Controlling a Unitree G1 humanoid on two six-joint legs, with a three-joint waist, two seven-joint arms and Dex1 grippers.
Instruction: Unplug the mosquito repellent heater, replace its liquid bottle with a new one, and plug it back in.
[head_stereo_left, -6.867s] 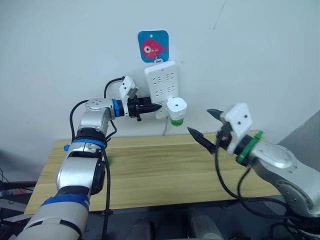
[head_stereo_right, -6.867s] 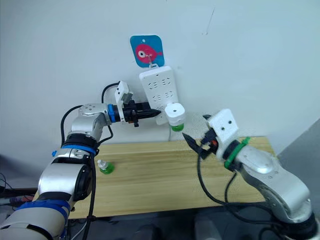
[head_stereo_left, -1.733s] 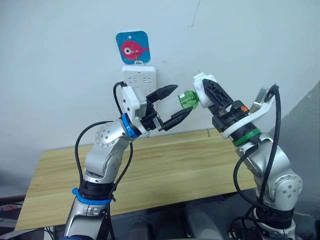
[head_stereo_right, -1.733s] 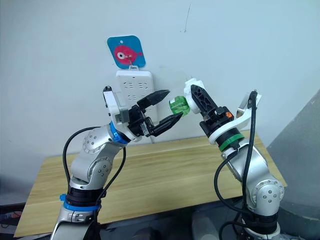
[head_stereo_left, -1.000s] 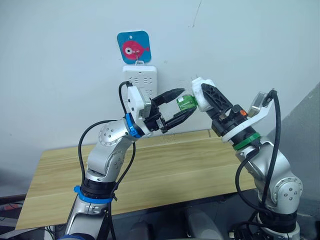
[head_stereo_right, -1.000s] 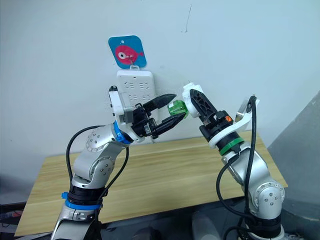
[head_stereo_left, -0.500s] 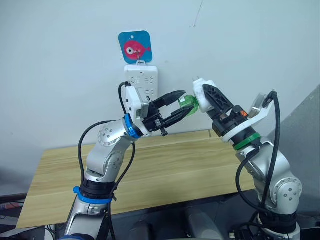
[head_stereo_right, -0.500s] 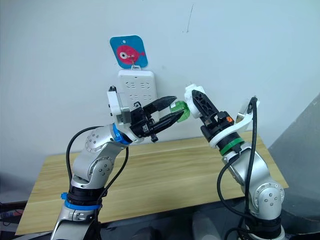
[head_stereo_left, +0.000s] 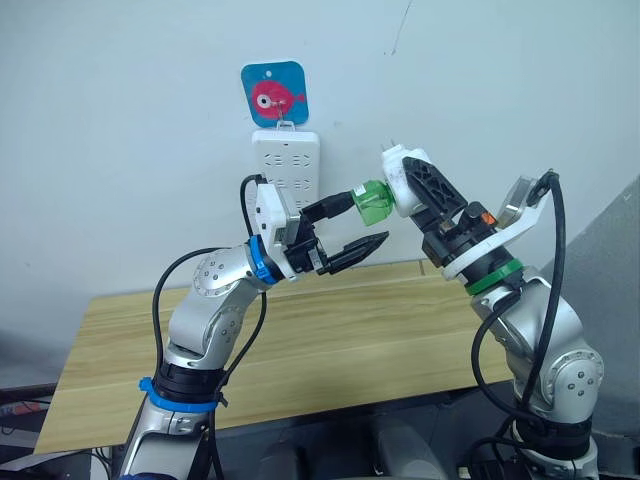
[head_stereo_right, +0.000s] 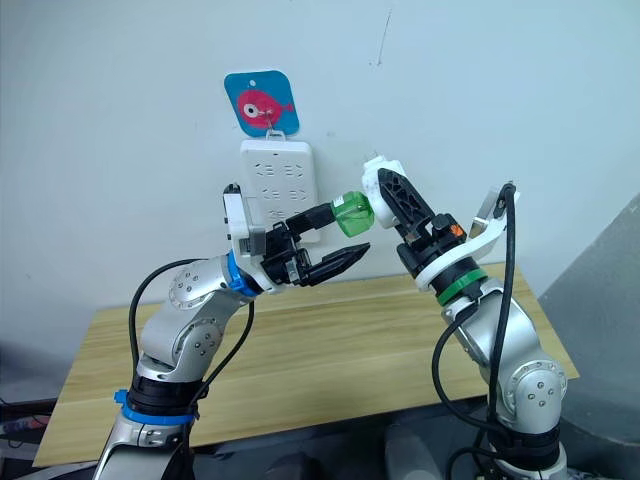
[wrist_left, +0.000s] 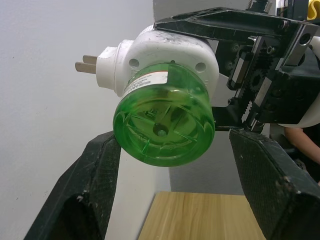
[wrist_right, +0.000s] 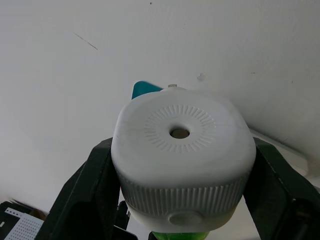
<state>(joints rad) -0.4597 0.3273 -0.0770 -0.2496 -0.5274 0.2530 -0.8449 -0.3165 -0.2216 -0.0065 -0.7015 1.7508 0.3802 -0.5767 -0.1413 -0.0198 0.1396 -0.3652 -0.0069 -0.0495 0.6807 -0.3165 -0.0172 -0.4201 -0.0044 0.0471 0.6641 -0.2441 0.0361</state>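
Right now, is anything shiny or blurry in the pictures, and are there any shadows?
Left wrist view: the green bottle is sharp, with light shining through its plastic, while the left gripper's fingers beside it look soft. Right wrist view: the white heater is evenly lit, without glare. Left eye view: the power strip casts only a faint shadow on the wall.

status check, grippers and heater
Right gripper shut on heater, unplugged, held aloft. Left gripper open at its green bottle. Nothing in the way.
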